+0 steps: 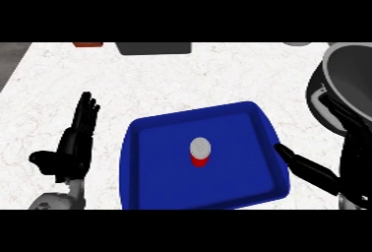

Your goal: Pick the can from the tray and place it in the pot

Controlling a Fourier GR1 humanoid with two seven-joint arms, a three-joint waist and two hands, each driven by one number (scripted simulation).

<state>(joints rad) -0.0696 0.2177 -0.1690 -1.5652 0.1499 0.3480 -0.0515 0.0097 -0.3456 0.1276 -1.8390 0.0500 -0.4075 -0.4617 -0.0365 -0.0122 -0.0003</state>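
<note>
Nothing done so far, judging by the layout: can (200,152) upright near the middle of the blue tray (138,162), untouched, well to the left of the right hand (349,162) and apart from it. Right hand at the tray's right edge, fingers (341,115) straight and spread, reaching up along the pot (341,74), thumb (305,165) stretched out left over the tray's rim; nothing held. Pot just above and behind those fingers, its handle close beside them, inside dark and seemingly bare. Left hand (69,147) resting open to the left of the tray, fingers up, holding nothing, well away from the can. Everything left, then: a reach leftward over the tray's raised rim, a grasp round the can, a lift clear of the rim, a carry back toward the pot and a release inside. Likely obstacles: the tray's rim between thumb and can, and the pot's tall wall and handle, both calling for height on the way over. Also on the counter (181,83), far above the fingers at the back edge: a dark grey block (154,47), a small red thing (87,44) left of it, and a pale round bit (296,44) near the pot, all well out of the path.
</note>
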